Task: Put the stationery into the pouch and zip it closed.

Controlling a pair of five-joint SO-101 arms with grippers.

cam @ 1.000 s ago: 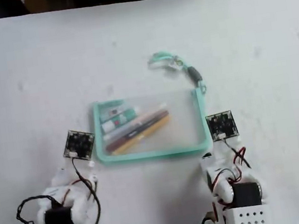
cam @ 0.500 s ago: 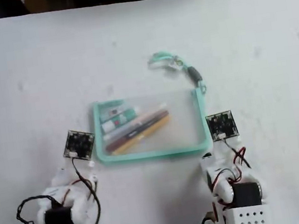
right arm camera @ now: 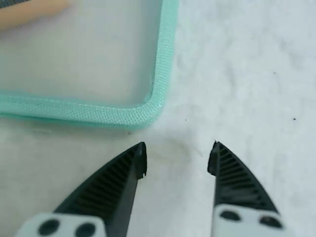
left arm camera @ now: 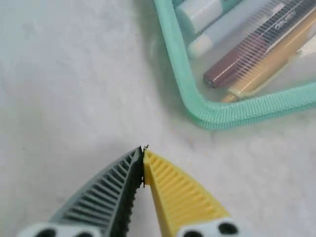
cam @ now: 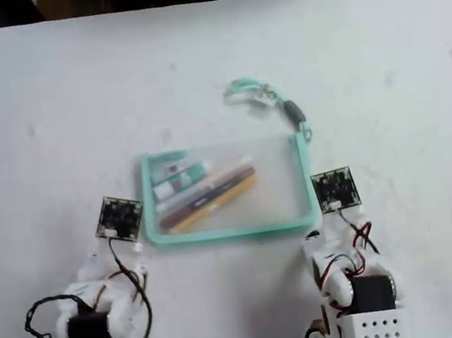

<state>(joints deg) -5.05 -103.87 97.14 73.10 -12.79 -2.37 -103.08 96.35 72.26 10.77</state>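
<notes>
A see-through pouch [cam: 227,233] with a mint-green border lies flat in the middle of a white counter [cam: 365,72]. Several pens [cam: 208,190] are inside it, bunched toward its left half and lying at a slight slant. A green strap [cam: 262,100] curls away from the pouch's far right corner. Whether the zip is drawn fully shut cannot be told from here.

Both arms sit at the near edge of the counter, one on each side of the pouch. The left pincer [left arm camera: 143,150] has its tips pressed together on nothing and points at the bare counter just beside the pouch's near left corner. The right pincer [right arm camera: 177,154] has its tips apart, also holding nothing, just beside the near right corner.

Likely risks: if the zip is partly open, pulling the strap with nothing pinning the pouch would probably drag the light pouch across the smooth counter instead of closing it. A pincer this close to a corner could also nudge the pouch askew, or tip pens toward any gap.
</notes>
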